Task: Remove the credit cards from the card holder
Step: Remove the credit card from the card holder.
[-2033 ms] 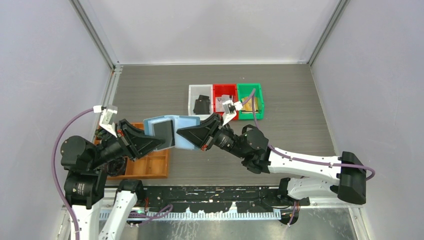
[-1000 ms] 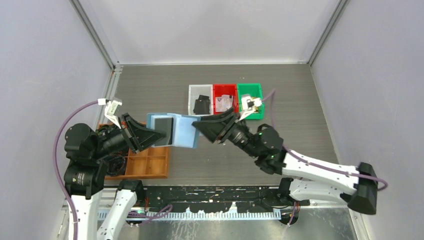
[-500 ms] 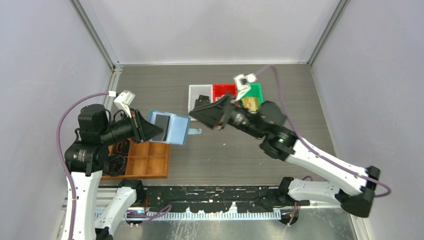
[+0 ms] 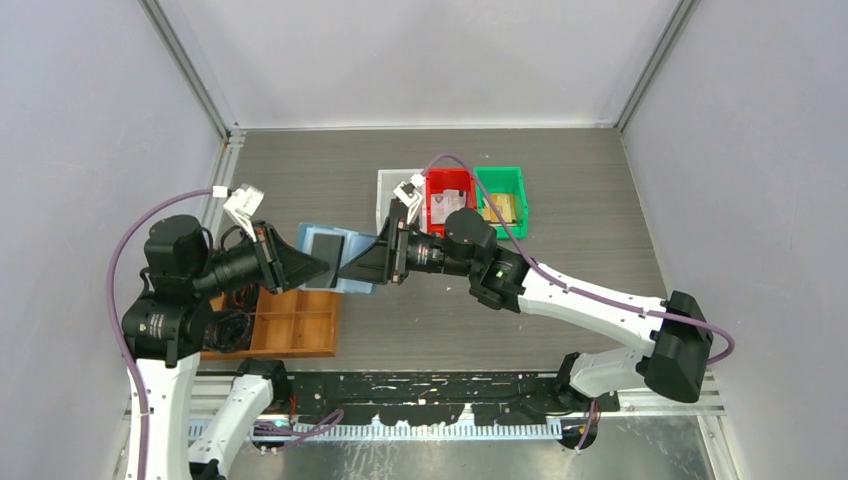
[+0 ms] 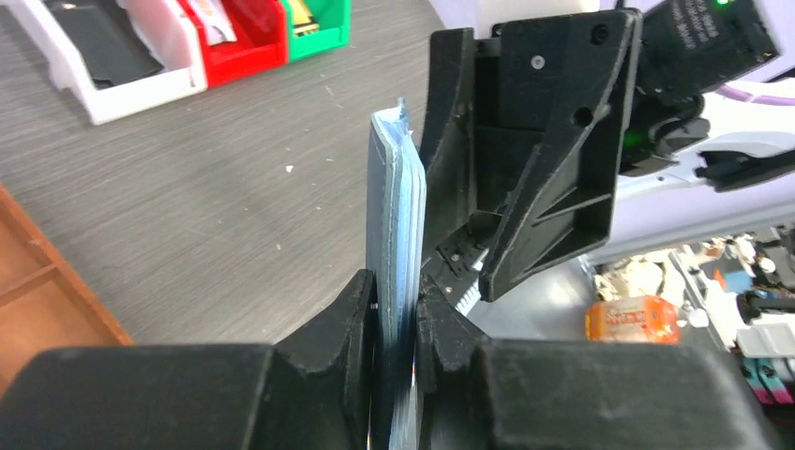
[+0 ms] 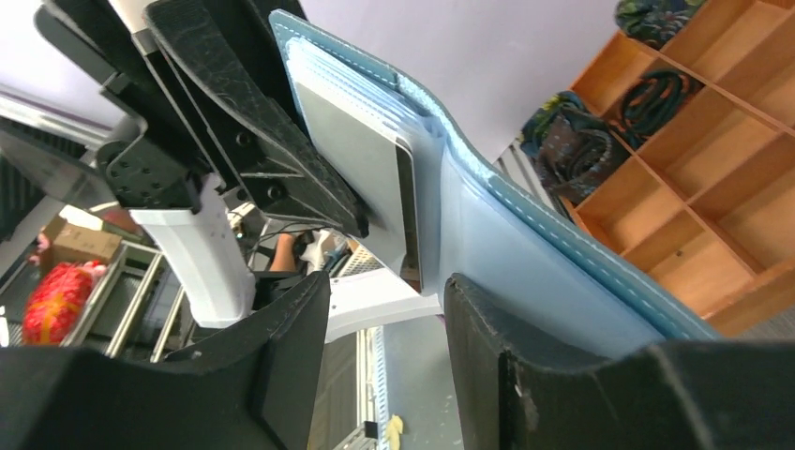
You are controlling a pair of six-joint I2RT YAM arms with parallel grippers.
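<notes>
Above the table, between the two arms, the left gripper [image 5: 398, 295] pinches one edge of the opened card holder [image 6: 544, 253], held clear of the surface. The holder's pocket carries a stack of credit cards [image 6: 361, 159], the front one pale grey; their number cannot be made out. The right gripper [image 6: 386, 279] stands spread at the pocket's edge. One of its fingers hides the holder's lower flap, and whether either finger touches a card is unclear.
</notes>
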